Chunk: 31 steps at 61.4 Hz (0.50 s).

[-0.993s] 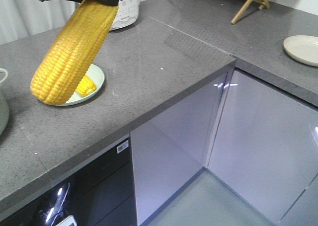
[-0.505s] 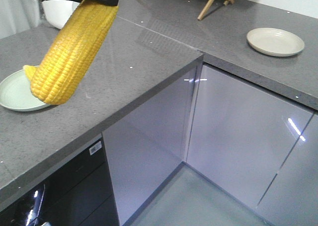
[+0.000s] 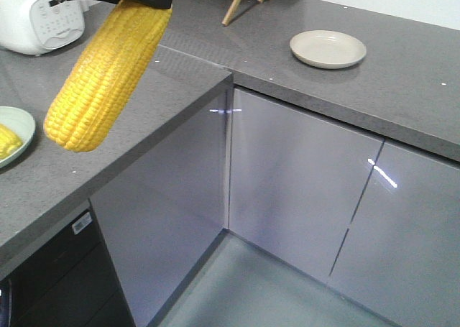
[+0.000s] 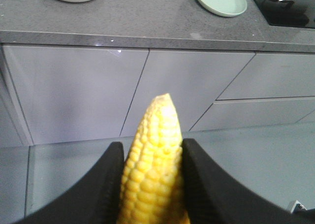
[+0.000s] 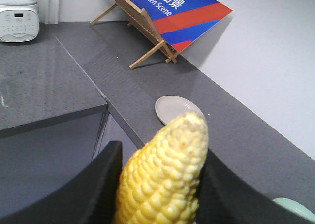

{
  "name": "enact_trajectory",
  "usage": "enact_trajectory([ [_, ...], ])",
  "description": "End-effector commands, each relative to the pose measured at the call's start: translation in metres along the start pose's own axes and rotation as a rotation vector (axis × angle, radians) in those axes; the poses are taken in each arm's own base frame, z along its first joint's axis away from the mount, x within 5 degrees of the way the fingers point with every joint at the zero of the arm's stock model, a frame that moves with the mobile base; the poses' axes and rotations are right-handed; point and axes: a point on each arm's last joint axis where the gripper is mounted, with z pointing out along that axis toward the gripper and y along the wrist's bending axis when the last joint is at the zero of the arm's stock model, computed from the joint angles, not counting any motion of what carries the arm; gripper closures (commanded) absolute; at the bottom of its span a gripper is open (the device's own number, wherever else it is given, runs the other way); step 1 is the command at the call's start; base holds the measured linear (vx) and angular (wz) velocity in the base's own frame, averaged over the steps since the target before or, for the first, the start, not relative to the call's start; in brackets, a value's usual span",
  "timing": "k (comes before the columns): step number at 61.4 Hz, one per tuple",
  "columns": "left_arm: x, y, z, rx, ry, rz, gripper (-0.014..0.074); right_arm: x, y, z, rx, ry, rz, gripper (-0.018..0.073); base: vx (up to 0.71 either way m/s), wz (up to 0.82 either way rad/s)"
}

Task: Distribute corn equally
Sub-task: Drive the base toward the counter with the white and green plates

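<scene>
Three corn cobs [image 4: 155, 165] [image 5: 165, 175] [image 3: 6, 141], three plates [image 3: 25, 126] [image 3: 328, 49] [image 4: 220, 1]

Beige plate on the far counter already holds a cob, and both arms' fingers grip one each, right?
No. The front view shows the beige plate empty. The left fingers and right fingers do each grip a cob.

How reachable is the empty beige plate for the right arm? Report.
Probably yes: the right gripper, shut on a cob, faces the beige plate, and only bare countertop lies between them.
</scene>
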Motion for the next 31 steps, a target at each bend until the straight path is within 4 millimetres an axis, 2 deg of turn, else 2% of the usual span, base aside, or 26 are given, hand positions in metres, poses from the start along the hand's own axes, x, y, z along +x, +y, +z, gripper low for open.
enact_trajectory([
  [1,-0.0055,-0.0130,-0.0207,0.028,-0.086,0.007,0.0603,-0.0080,-0.0025,-0.0068,0.029,-0.082,-0.002,0.0564,-0.02,-0.25],
  [31,-0.0055,-0.0130,-0.0207,0.028,-0.086,0.007,0.0603,-0.0080,-0.0025,-0.0068,0.029,-0.082,-0.002,0.0564,-0.02,-0.25],
])
